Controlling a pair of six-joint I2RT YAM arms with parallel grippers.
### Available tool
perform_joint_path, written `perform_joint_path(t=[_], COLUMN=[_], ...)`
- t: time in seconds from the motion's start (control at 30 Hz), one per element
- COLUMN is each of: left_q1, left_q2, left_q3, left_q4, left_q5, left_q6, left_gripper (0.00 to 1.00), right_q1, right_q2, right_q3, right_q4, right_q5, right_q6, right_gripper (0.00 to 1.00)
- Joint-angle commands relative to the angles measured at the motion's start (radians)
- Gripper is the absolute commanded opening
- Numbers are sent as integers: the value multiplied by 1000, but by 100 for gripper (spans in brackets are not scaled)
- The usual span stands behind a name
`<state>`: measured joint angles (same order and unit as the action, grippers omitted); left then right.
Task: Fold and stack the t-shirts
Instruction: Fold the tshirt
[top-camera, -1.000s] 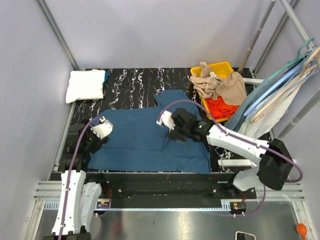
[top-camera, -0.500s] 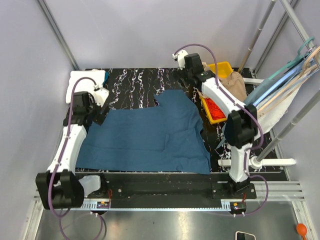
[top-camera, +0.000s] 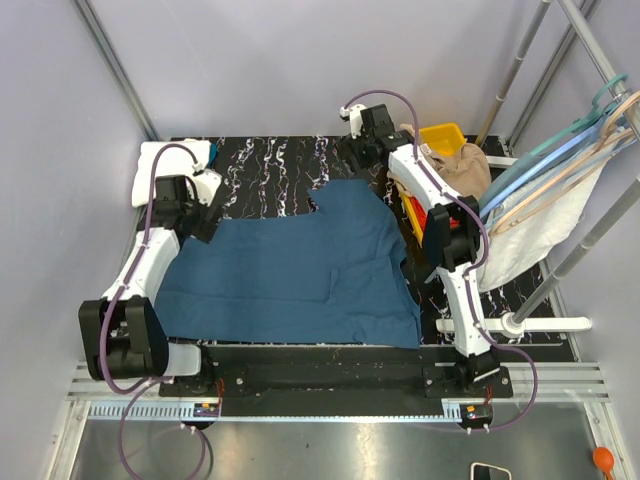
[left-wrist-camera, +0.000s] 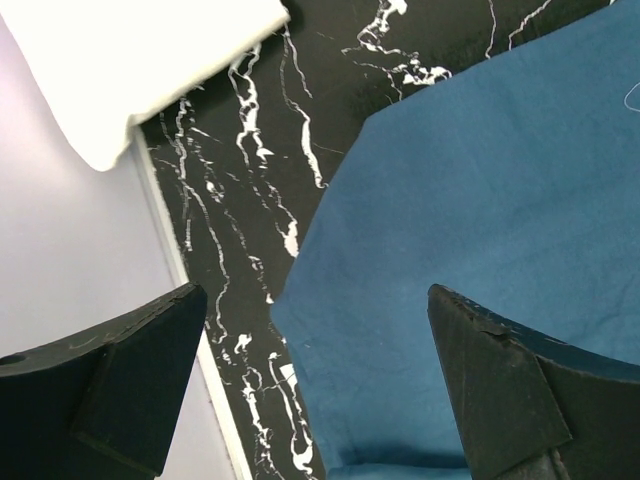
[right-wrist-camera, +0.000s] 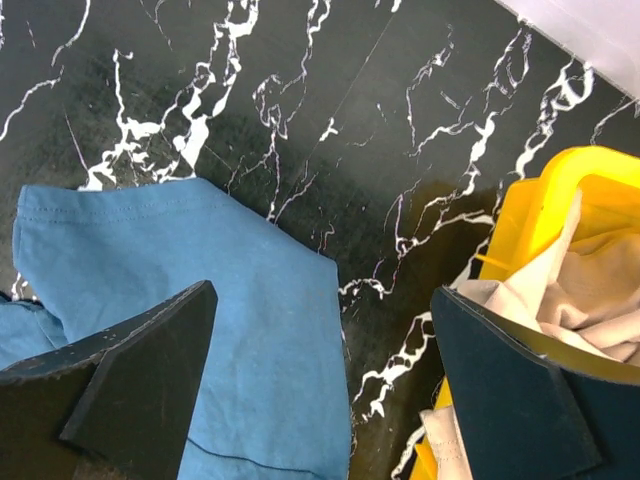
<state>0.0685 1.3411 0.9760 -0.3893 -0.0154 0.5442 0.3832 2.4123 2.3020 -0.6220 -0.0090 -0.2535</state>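
1. The dark teal-blue t-shirt (top-camera: 300, 270) lies spread across the middle of the table (top-camera: 270, 165), laid flat so its edges can be reached.
2. The left fingers (top-camera: 206, 213) hang wide open over its far-left edge and hold nothing. They look lined up to pinch that edge.
3. The right fingers (top-camera: 352, 152) are equally wide and empty above the shirt's far corner, beside the yellow bin (top-camera: 440, 133).
4. A folded white t-shirt (top-camera: 170, 170) sits at the far-left corner, probably the stack's base.
5. The tan t-shirt (top-camera: 465, 165) and red-orange t-shirt (top-camera: 415, 210) wait in the bin.
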Motion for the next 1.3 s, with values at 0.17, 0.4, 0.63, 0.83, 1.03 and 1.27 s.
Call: perform_joint_path(t=[0.17,0.4,0.63,0.83,1.03,1.27], left_q1=[4,4,4,4,4,4], left_q2=[75,121,162,178,188,187], left_q3=[29,32,20,26,32,21], left_q4=[102,127,164,179,184,190], left_q5=[-3,9,9,9,31,31], left_q6=[-15,-26,-43,-46,-40,-33], left_gripper=[99,99,99,99,99,99], right_q1=[-20,-21,-21,-23,-30,-41], right_q2=[60,79,143,188,208,223], right_q3=[51,30,76,119,152,183], right_q4=[-94,-113,-131,-136,-142,-143], right_q5=[-65,-55,-104,-114,-128,-158], right_q6=[36,2,-1,2,-6,-7], right_gripper=[96,94,92,89,89,87])
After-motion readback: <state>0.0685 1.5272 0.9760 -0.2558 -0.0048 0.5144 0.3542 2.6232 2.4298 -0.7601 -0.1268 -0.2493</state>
